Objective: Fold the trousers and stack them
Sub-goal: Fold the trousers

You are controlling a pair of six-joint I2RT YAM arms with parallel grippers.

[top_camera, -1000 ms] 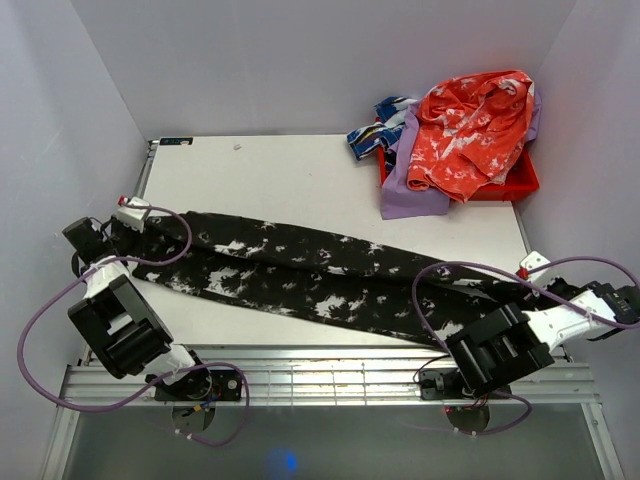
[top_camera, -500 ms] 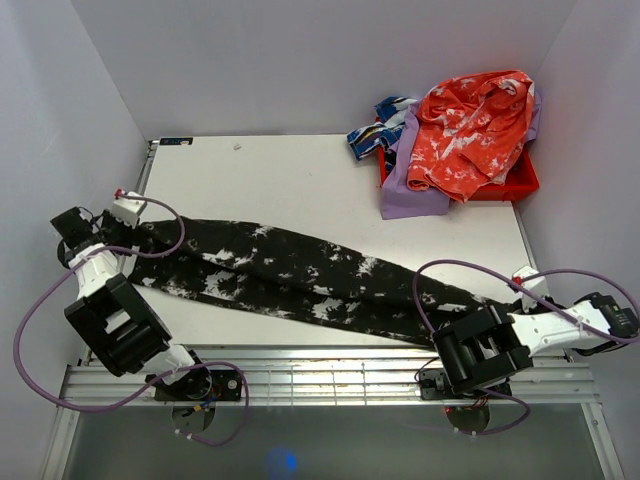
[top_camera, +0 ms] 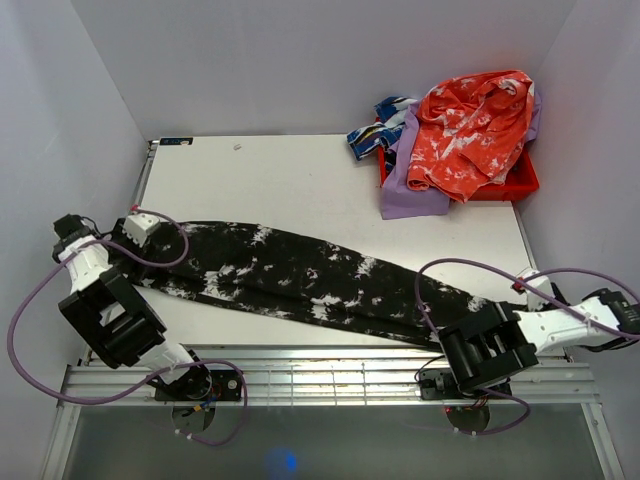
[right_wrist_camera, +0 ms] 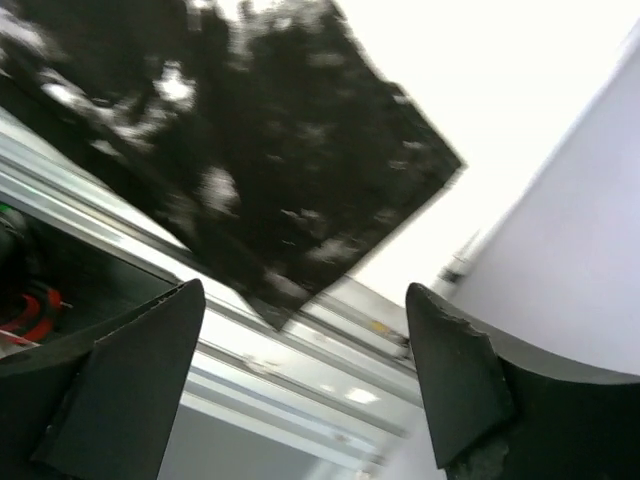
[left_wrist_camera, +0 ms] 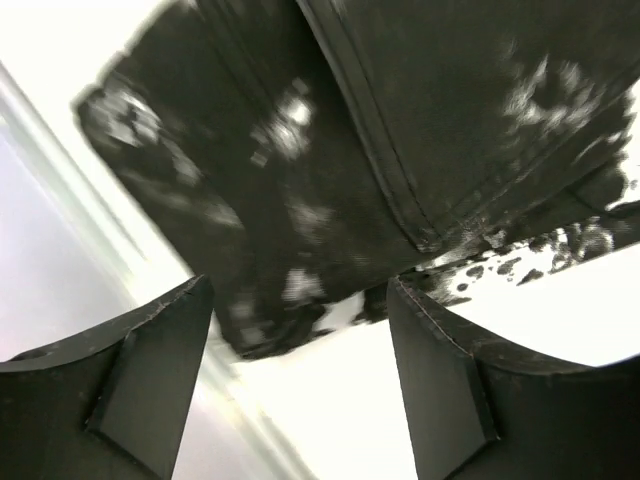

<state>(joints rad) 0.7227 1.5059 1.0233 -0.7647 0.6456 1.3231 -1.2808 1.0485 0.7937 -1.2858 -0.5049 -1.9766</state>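
The trousers (top_camera: 300, 275) are being shown in black, broken all over by white speckles and splashes; in the left wrist view the same black cloth is being seen with pale blotches. The table (top_camera: 270, 180) is being rendered in white. The bin (top_camera: 522, 186) is being shown in red. An orange-red garment (top_camera: 470, 120) is being seen mottled with white, a second garment (top_camera: 405, 195) in plain lilac, and a cloth (top_camera: 372, 135) patterned in blue and white. The left gripper (left_wrist_camera: 297, 300) and the right gripper (right_wrist_camera: 305, 310) are being shown with black fingers. The left arm (top_camera: 100, 300) and the right arm (top_camera: 500, 345) are being displayed in black and white, their cables (top_camera: 10, 335) in purple
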